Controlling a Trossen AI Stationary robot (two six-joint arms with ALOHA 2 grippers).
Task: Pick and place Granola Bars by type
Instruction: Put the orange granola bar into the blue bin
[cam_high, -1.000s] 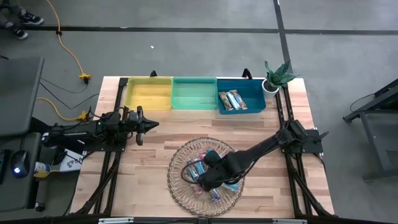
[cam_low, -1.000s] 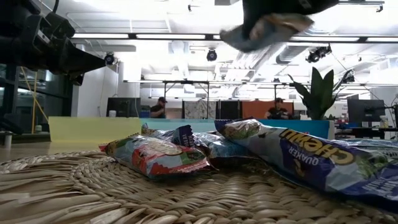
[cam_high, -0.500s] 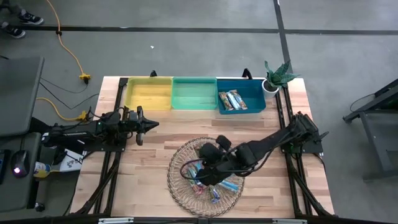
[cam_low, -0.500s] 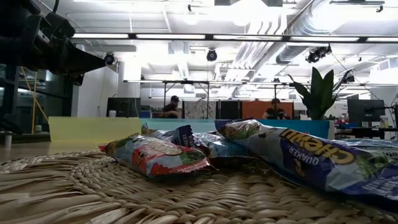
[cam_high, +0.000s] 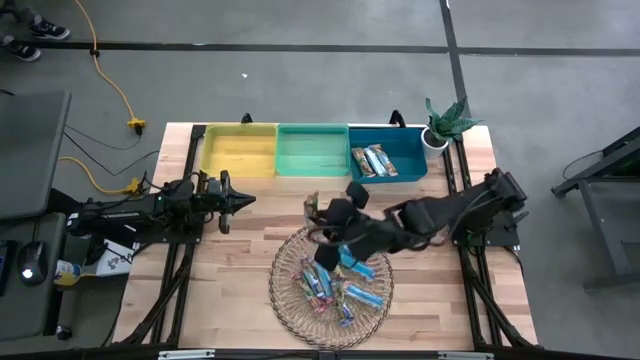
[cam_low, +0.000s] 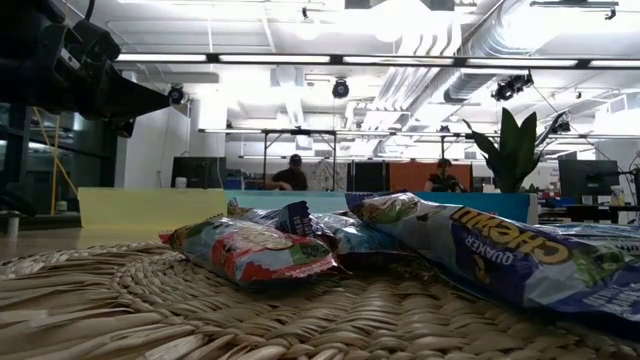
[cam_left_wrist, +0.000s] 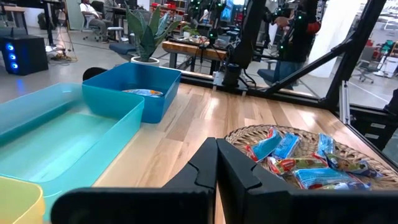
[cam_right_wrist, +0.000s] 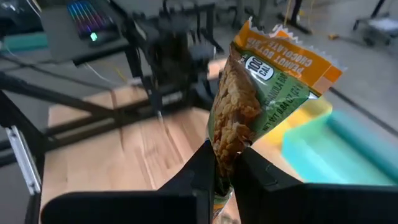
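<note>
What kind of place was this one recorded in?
Most likely a robotics lab in an open-plan office or workshop. The low view shows exposed ceiling ducts, strip lighting and people seated at desks beyond the table. From above, the wooden table stands on a bare concrete floor with a yellow cable.
</note>
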